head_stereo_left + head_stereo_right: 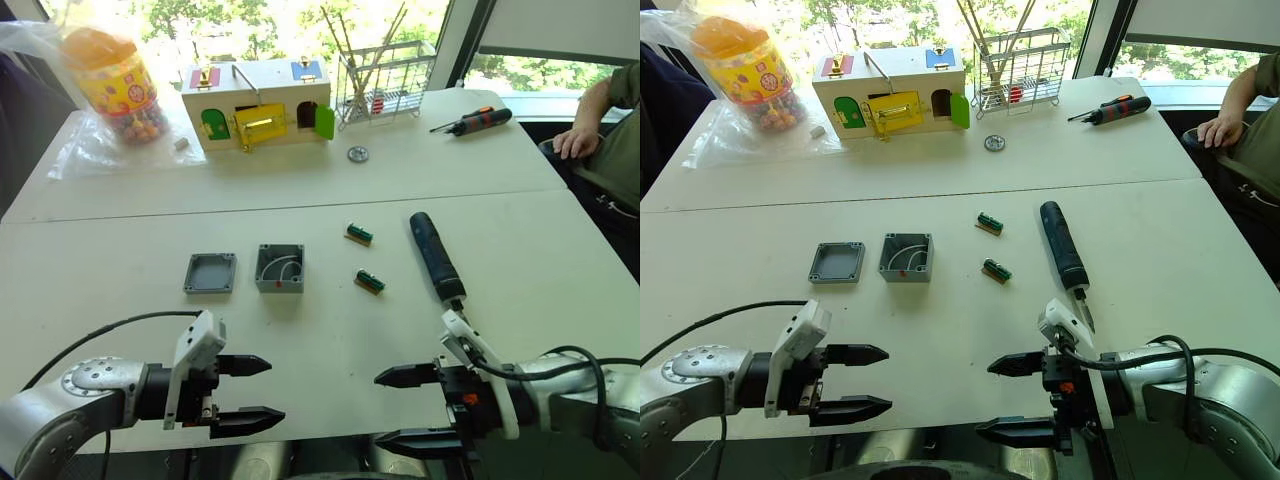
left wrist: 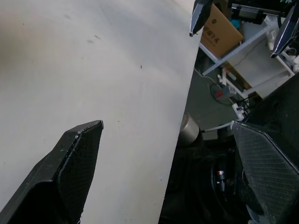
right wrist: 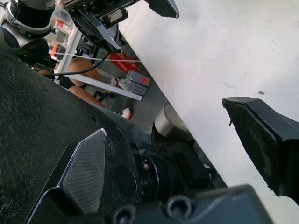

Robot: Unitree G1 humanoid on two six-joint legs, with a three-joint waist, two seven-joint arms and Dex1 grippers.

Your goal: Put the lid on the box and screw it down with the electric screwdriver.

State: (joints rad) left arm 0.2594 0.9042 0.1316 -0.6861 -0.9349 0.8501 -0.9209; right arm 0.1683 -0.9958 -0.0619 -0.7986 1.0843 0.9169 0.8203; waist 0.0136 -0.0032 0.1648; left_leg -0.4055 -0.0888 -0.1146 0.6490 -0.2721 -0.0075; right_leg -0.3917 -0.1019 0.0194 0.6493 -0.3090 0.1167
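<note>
Both hands hover over the near edge of the white desk (image 1: pixel 120 290), fingertips pointing toward each other. The left hand (image 1: pixel 247 392) is released, its two black fingers spread and holding nothing. The right hand (image 1: pixel 407 407) is likewise released and empty, one finger over the desk edge and the other below it.

The lid (image 1: pixel 210 273) lies flat on the desk, left of centre, rim up. Just to its right, apart from it, sits the box (image 1: pixel 280 267), open on top with white wires curled inside and a small red mark on its near side. Right of the box lie two small green parts on brown bases, one farther (image 1: pixel 359 235) and one nearer (image 1: pixel 370 282). Farther right lies the electric screwdriver (image 1: pixel 435 256), a thick black cylinder with its metal bit pointing toward the near edge, just beyond the right hand.

On the far desk stand a wooden box (image 1: pixel 256 103) with coloured doors, a wire basket (image 1: pixel 384 78) holding sticks, and a jar (image 1: pixel 113 82) of coloured sweets on a clear bag. A small metal gear (image 1: pixel 358 154) lies near the basket. A red-and-black hand screwdriver (image 1: pixel 476 121) lies at far right. A person's hand (image 1: pixel 576 140) rests at the right edge.
</note>
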